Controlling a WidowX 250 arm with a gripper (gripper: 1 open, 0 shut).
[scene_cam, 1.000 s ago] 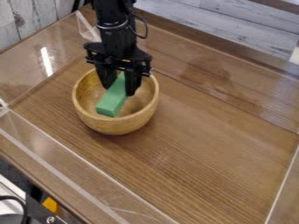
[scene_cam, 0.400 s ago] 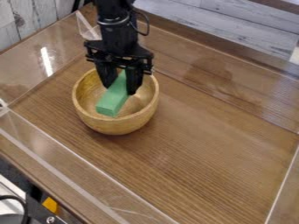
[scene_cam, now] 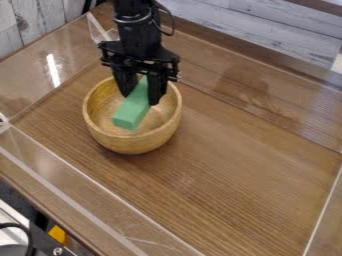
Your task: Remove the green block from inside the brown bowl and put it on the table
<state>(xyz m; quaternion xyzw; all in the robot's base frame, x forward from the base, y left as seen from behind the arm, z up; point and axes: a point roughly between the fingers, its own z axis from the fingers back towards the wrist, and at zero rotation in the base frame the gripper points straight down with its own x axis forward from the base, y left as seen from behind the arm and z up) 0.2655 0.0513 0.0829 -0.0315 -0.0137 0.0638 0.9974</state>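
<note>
My black two-fingered gripper (scene_cam: 142,92) points straight down, clamped on the upper end of the long flat bright-green block (scene_cam: 132,104). The block tilts, its lower end inside the round light-brown wooden bowl (scene_cam: 104,134) on the dark wood-grain table (scene_cam: 241,170).

From my seat I see pale grey-white planks (scene_cam: 267,25) running behind the far clear plastic wall (scene_cam: 254,45). Light glares off the glossy surface at upper left. Dark equipment with a yellow label (scene_cam: 56,236) sits bottom left.
</note>
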